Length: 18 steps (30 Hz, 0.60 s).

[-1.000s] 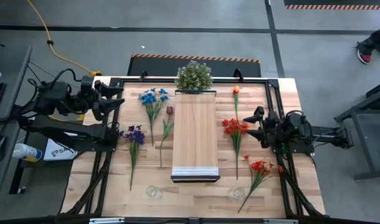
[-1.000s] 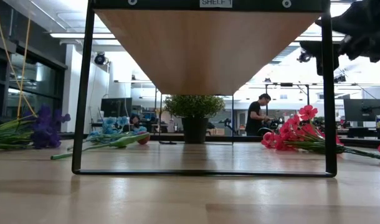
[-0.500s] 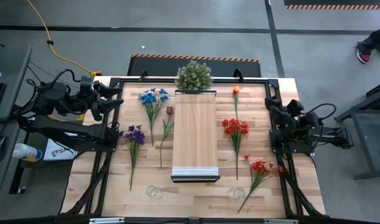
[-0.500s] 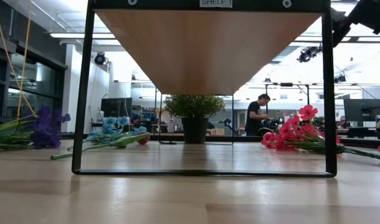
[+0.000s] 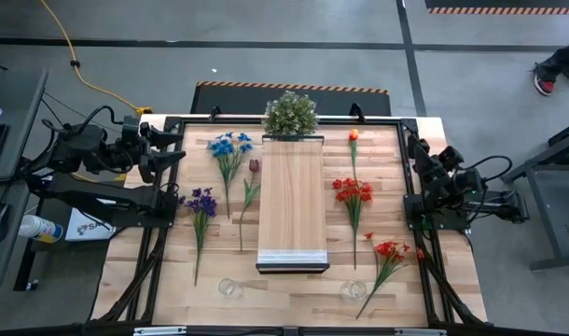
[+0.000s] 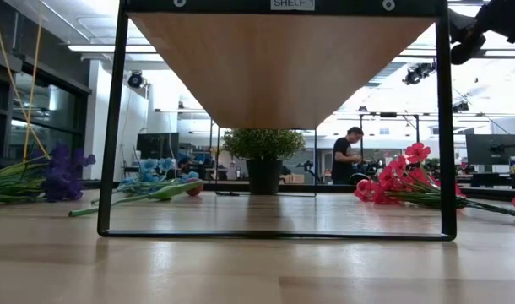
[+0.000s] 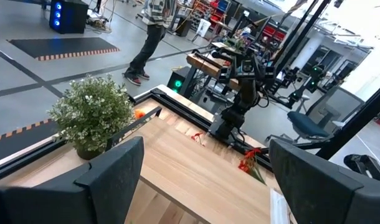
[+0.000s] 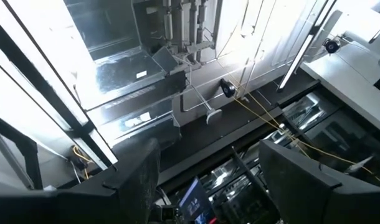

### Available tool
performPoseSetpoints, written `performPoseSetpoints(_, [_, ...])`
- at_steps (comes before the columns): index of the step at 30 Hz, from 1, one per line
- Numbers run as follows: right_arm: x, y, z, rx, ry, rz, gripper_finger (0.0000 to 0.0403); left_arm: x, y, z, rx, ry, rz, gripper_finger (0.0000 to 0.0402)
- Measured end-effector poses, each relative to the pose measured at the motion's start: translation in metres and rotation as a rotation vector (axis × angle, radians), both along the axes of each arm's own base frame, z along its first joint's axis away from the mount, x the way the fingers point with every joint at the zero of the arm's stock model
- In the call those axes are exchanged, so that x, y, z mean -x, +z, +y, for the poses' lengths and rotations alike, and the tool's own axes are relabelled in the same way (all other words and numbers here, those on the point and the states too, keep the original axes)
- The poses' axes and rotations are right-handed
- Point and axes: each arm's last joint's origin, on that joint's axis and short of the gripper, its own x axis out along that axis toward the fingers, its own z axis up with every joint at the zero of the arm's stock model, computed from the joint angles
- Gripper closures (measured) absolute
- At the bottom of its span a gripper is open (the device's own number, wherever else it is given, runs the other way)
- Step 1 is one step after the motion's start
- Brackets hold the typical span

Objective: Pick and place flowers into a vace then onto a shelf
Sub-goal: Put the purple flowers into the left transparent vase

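Long green-stemmed fabric flowers [image 5: 228, 154] lie flat either side of the raised, narrow light-wood shelf [image 5: 291, 201]; left gripper [image 5: 168, 149] spread, empty; right gripper [image 5: 417, 154] spread, empty, at the table's right edge.

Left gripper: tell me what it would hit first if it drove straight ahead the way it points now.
Probably the right arm. The left gripper is open and empty, aimed across the shelf toward the right arm; the plant sits left of its line, though depth is unclear and it might pass beside the arm.
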Motion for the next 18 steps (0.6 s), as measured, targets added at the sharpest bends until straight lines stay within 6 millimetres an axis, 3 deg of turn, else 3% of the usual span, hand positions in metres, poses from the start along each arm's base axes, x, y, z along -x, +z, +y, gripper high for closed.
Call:
performPoseSetpoints(10, [0.01, 0.012, 0.003, 0.074, 0.016, -0.102, 0.0141, 0.0, 0.0, 0.001, -0.01, 0.046, 0.0, 0.0023])
performPoseSetpoints(18, [0.025, 0.073, 0.006, 0.176, -0.02, 0.092, 0.0141, 0.002, 0.0, 0.005, -0.079, 0.175, 0.022, 0.0023])
